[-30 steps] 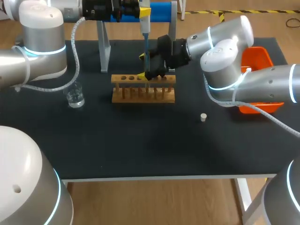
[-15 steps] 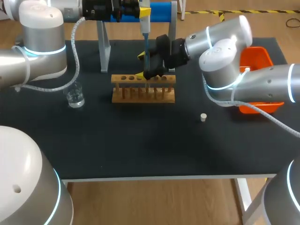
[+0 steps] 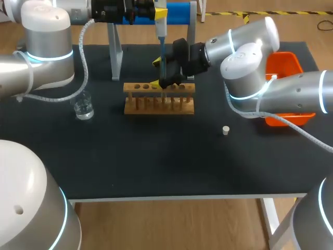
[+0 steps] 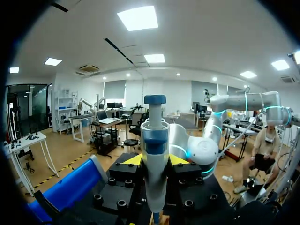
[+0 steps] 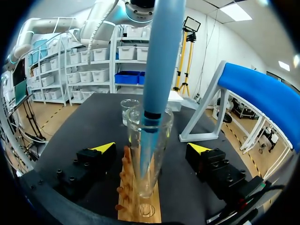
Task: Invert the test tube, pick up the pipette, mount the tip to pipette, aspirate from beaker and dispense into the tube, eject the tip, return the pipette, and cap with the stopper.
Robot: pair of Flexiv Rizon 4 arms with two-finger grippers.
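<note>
My left gripper [image 3: 156, 12] is shut on the white and blue pipette [image 3: 161, 28], holding it upright above the wooden rack [image 3: 158, 99]. In the left wrist view the pipette [image 4: 154, 154] stands between the yellow tips of my left gripper [image 4: 155, 160]. Its blue tip [image 5: 157, 70] reaches down into the mouth of the glass test tube [image 5: 147, 159], which stands upright in the rack [image 5: 140, 208]. My right gripper [image 5: 151, 148] is open around the tube, with both fingers clear of the glass. The beaker [image 3: 83, 107] stands left of the rack. The white stopper [image 3: 226, 130] lies to the right.
A blue pipette stand [image 3: 179, 10] on grey legs rises behind the rack. An orange bin [image 3: 285, 65] sits at the table's right edge, behind my right arm. The black table [image 3: 156, 161] has free room in front of the rack.
My right gripper has edged slightly to the left by the tube, still open. The left arm and the pipette have held still.
</note>
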